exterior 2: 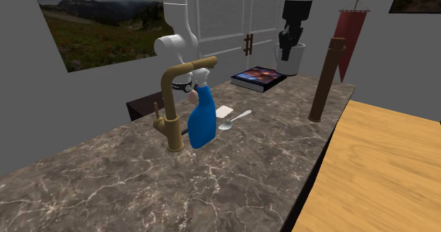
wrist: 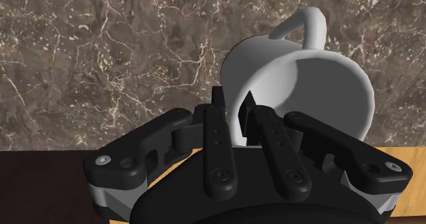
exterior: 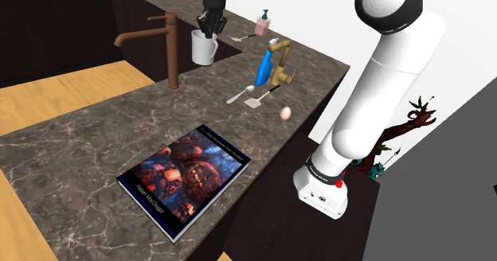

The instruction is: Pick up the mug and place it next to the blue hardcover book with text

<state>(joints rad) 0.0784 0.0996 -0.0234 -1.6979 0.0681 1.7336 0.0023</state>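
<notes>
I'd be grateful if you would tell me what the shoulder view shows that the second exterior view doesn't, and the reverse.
The shoulder view offers a pink soap bottle. The second exterior view offers instead a landscape picture, a red pennant and white cabinet doors. Shared by both: the white mug, the book, the blue spray bottle, the brass faucet, a spoon and the marble counter.

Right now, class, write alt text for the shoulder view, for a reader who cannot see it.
A black pincer on a white robot arm clasps the rim of a white mug beside a brown tap. Nearer the camera, a book with a dark picture cover lies flat on the marbled counter.
</notes>
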